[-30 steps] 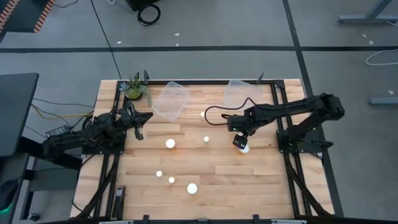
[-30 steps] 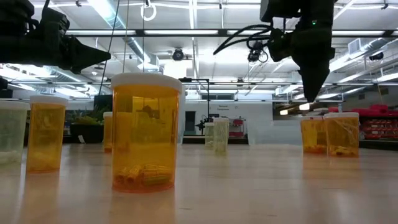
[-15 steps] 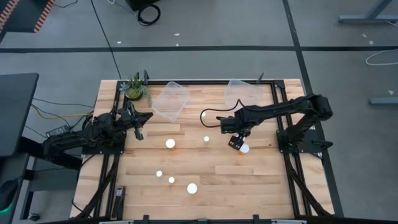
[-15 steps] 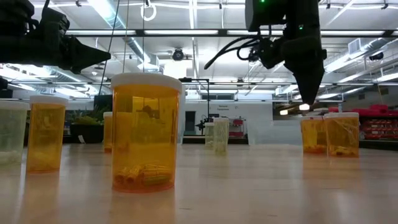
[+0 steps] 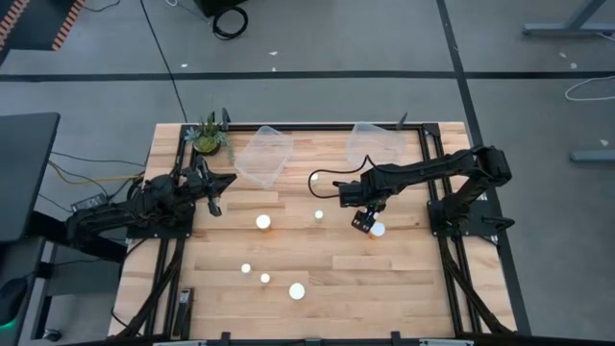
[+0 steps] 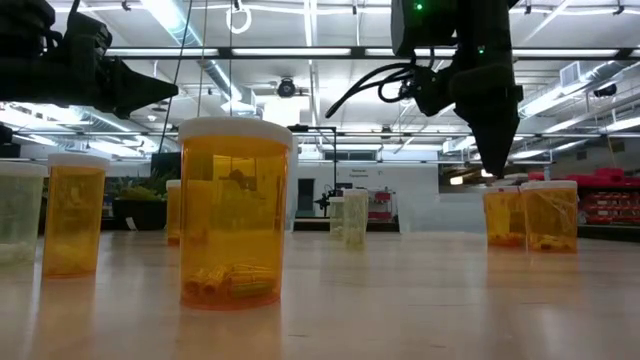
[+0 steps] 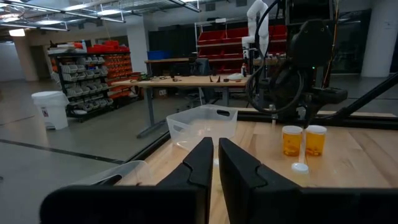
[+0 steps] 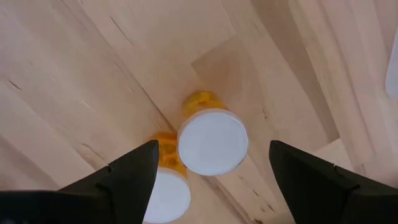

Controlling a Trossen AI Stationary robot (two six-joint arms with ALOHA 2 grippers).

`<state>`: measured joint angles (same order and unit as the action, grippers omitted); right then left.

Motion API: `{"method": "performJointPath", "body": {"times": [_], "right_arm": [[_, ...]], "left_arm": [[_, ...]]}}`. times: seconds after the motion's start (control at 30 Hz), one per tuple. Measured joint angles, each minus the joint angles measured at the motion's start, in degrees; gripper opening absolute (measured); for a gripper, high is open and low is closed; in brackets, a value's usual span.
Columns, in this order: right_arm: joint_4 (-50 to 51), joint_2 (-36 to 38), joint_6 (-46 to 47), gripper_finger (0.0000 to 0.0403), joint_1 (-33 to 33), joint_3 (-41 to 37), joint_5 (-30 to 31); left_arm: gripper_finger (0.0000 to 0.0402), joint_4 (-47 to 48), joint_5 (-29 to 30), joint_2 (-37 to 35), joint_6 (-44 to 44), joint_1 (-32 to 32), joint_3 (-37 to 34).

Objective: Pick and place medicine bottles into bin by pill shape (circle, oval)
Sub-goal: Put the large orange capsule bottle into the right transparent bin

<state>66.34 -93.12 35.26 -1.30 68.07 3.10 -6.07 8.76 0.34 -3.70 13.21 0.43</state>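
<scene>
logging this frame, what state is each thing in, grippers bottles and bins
right gripper: jaws open, above two bottles, holding nothing
left gripper: jaws shut, empty, waiting at the table's left edge
medicine bottles: upright, capped, all on the table
two clear bins: nothing seen inside

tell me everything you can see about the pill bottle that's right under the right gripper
The bottle is small and round, with a flat white cap over a see-through orange-amber body that looks like plastic. It stands upright and capped on the wooden table, near the table's right side, pressed close beside a second, similar bottle. The right gripper hangs above it with fingers spread wide, one to each side, not touching it. The low view shows yellowish pills at its bottom; their shape is too small to tell.
</scene>
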Motion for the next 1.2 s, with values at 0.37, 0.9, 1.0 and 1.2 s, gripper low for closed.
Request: {"method": "performJointPath", "body": {"times": [0.37, 0.9, 1.0, 1.2], "right_arm": [[-0.4, 0.0, -0.8, 0.0313, 0.0, 0.0, 1.5], [-2.3, 0.1, -0.8, 0.0313, -1.5, -1.7, 4.9], [-3.2, 0.1, -0.8, 0.0313, -1.5, -3.7, 4.5], [-3.9, 0.1, -0.6, 0.0313, -1.5, -4.9, 3.7]], "left_arm": [[0.0026, 0.0, 0.0, 0.0, 0.0, 0.0, 0.0], [0.0025, 0.0, 0.0, 0.0, 0.0, 0.0, 0.0], [0.0023, 0.0, 0.0, 0.0, 0.0, 0.0, 0.0], [0.0031, 0.0, 0.0, 0.0, 0.0, 0.0, 0.0]]}}
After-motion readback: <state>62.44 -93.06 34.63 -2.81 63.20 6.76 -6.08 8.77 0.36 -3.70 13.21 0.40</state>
